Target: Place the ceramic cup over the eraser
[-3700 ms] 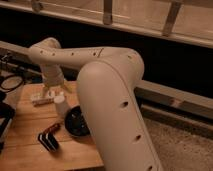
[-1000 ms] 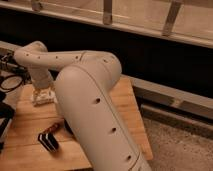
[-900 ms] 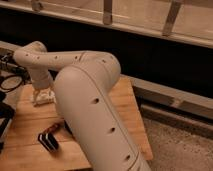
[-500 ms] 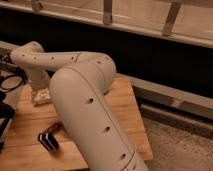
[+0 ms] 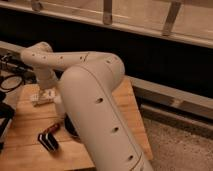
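My gripper (image 5: 43,96) hangs well above the far left part of the wooden table (image 5: 25,120), at the end of the white arm (image 5: 90,100) that fills the middle of the camera view. A small white shape (image 5: 59,104) just right of the gripper may be the ceramic cup; the arm hides most of it, and the gripper is still above it. A small dark block (image 5: 48,141) lies at the front left with a red-orange item (image 5: 53,128) beside it. I cannot tell which of them is the eraser.
A dark round bowl (image 5: 70,129) peeks out from under the arm, right of the red-orange item. Black cables (image 5: 11,80) and dark gear sit at the table's left edge. A dark wall and a metal rail run behind. Speckled floor lies to the right.
Since the oldest frame, the arm's elbow has swung left and nearer the camera, covering most of the cup and bowl. Over the last second the gripper has kept moving.
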Available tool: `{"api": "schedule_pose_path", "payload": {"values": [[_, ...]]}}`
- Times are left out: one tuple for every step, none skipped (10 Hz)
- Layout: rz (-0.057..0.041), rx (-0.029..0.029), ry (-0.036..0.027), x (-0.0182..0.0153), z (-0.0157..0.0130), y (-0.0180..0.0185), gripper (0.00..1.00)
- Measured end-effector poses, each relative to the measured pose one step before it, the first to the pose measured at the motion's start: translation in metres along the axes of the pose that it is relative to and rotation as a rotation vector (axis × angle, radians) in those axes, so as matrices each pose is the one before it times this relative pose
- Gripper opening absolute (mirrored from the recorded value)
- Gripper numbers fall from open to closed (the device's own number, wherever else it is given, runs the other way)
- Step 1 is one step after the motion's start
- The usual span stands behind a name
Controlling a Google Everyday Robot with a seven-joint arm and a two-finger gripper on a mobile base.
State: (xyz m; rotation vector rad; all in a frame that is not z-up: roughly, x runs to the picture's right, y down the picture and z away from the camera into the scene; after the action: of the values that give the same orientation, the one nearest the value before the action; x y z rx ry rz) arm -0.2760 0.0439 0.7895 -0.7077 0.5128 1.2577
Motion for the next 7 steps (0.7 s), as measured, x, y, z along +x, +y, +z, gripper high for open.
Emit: {"api": "schedule_pose_path", "payload": {"values": [[0.00656, -0.01031, 0.00623, 0.00115, 0.00352, -0.0015, 0.8], [0.00432, -0.00754, 0.00507, -0.00041, 0.00333, -0.00028, 0.8], [0.00792, -0.00762, 0.01039, -0.00152, 0.00555, -0.00535, 0.8], [0.00454, -0.00868, 0.00992, -0.00216, 0.00526, -0.00291, 0.8], [0.00027, -0.00492, 0.01266, -0.00058, 0.00735, 0.00006, 0.8], [0.00283, -0.00798, 0.00617, -0.00081, 0.00531, 0.00081, 0.8], [0.01049, -0.00596, 0.01032, -0.00038, 0.00662, -0.00401, 0.8]]}}
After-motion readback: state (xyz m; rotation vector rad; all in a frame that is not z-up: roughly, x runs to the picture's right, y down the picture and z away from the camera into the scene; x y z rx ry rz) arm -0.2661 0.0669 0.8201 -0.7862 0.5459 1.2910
